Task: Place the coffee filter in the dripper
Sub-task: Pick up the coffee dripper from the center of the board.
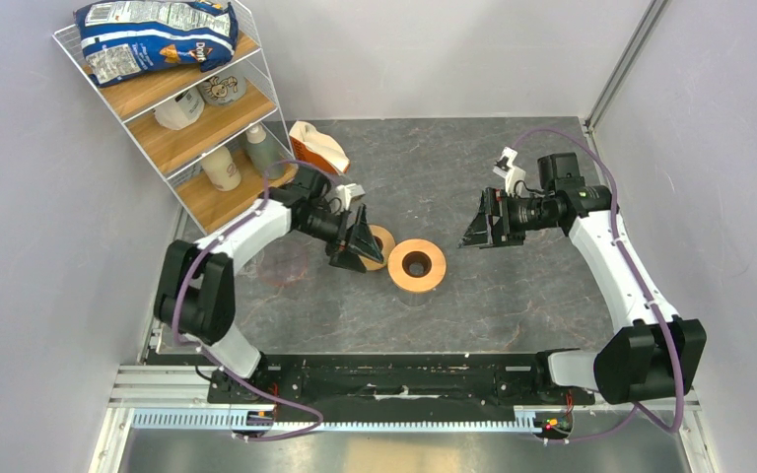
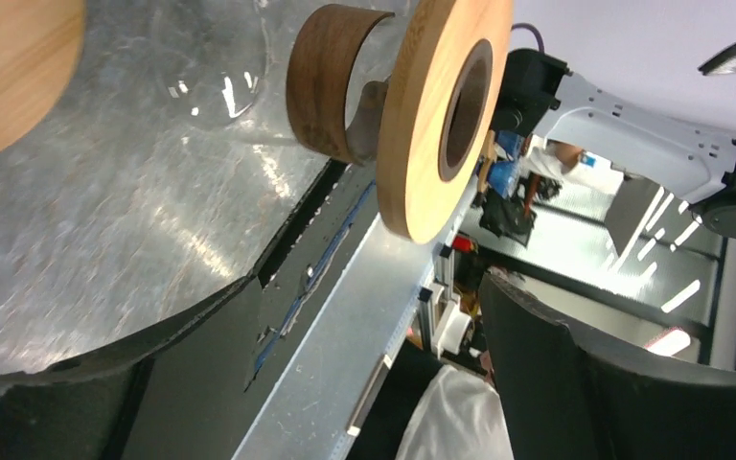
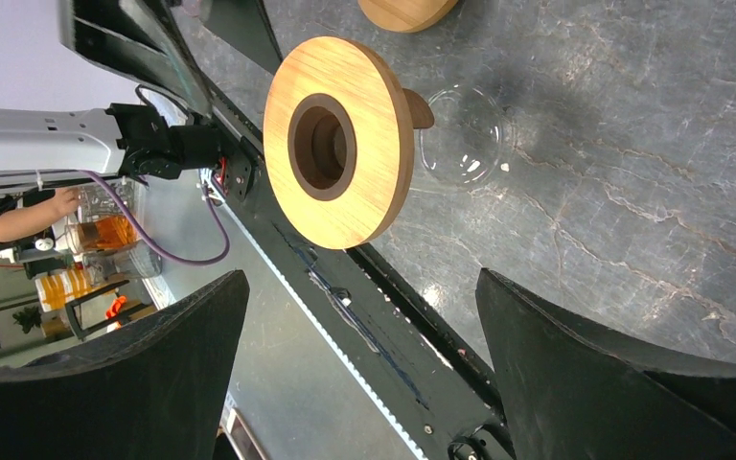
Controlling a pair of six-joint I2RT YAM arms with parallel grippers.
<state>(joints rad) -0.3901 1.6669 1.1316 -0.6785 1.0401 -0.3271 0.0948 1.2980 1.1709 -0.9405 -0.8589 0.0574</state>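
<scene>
The dripper stands mid-table: a light-brown wooden ring with a dark centre hole. In the right wrist view and the left wrist view, clear glass shows behind its dark collar. My left gripper is open and empty just left of the dripper, over a bare wooden ring; its fingers stand wide apart in the left wrist view. My right gripper is open and empty a short way right of the dripper, facing it. No single coffee filter shows in any view.
An orange-and-white packet lies at the back left beside a wire shelf with bottles and a chips bag. A faint round mark is on the table left of my left gripper. Walls close in on three sides.
</scene>
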